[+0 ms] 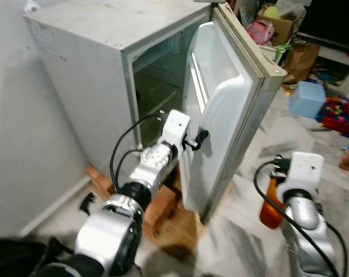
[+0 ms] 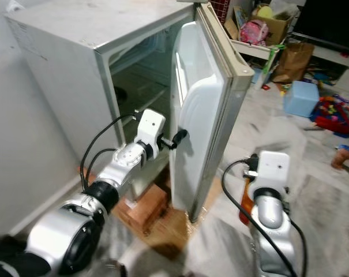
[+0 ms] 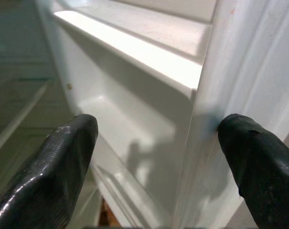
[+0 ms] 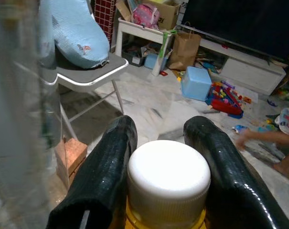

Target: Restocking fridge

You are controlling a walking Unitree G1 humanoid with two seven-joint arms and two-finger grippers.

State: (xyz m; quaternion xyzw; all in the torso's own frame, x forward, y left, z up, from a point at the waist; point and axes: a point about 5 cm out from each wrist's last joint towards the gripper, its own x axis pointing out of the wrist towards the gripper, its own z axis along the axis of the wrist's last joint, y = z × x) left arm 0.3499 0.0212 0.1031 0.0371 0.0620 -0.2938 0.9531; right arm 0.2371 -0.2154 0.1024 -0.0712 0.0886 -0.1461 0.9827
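Reaching toward the open fridge (image 1: pixel 87 52), the left gripper (image 1: pixel 198 140) sits at the inner edge of the door (image 1: pixel 226 115), fingers (image 3: pixel 53 167) spread apart on either side of that edge. The right gripper (image 4: pixel 165 176) hangs low beside the door, its fingers clamped on a bottle (image 4: pixel 168 183) with a white cap and orange body. Bricks (image 1: pixel 160 208) prop the fridge off the floor (image 1: pixel 312 138). Toys (image 1: pixel 338 112) lie well apart.

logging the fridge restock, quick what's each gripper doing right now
Left gripper: open, jaws either side of the fridge door edge.
Right gripper: shut on a bottle with a white cap.
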